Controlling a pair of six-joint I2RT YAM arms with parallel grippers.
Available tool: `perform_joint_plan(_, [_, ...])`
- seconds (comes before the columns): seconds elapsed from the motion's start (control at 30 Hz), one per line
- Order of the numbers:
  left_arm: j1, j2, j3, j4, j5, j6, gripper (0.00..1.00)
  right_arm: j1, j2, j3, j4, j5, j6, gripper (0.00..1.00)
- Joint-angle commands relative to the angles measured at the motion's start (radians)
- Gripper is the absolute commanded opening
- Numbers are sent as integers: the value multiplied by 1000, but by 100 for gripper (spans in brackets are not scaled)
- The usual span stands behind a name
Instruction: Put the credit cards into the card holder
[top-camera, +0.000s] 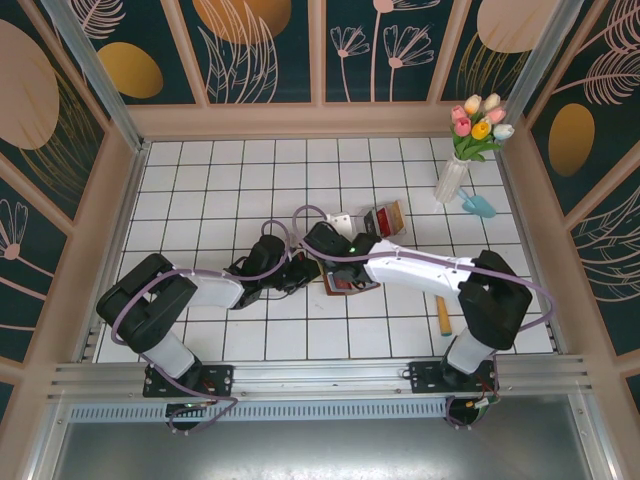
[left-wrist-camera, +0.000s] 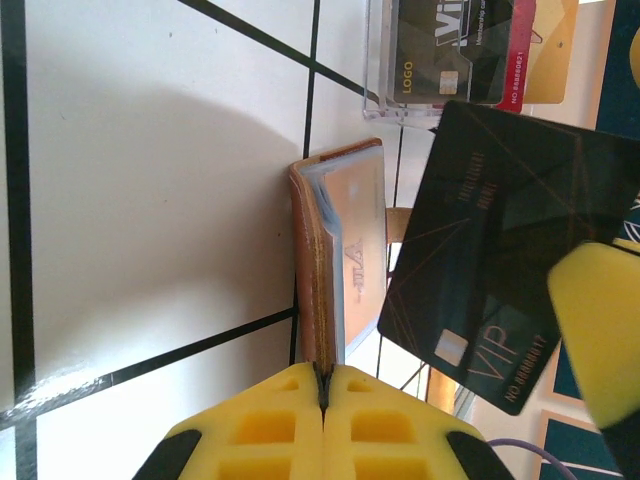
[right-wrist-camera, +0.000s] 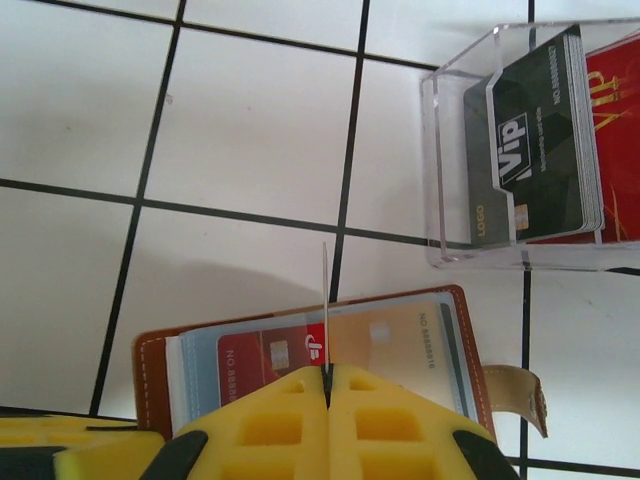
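On the worktop (top-camera: 230, 180), a clear tray (right-wrist-camera: 432, 170) of credit cards (right-wrist-camera: 540, 140) stands beyond the right gripper (right-wrist-camera: 327, 375). The card holder (left-wrist-camera: 355, 230) lies beneath that gripper, one edge pinched in the left gripper (left-wrist-camera: 323, 375). The right gripper pinches a black card (left-wrist-camera: 500, 230) edge-on.

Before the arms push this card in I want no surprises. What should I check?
1. Left gripper shut on the card holder edge: ok.
2. Right gripper shut on the black card: ok.
3. Card holder lying open, slots exposed: ok.
4. Black card lined up with a free slot: cannot tell.
5. Clear tray apart from the card holder: ok.
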Motion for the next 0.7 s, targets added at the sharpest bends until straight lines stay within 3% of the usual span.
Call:
perform_joint_plan(0.0, [-2,-20,-6,44,8,3,0,-1,-85,15,41,-49,0,0])
perform_joint_plan(0.13, [-2,-17,-4,49,12,2,0,-5,-111,-10,140,-157,3,0])
perform_joint_plan(0.67, [-2,-32,-7,61,12,-9,0,-1,-29,-23,103,-150,34,0])
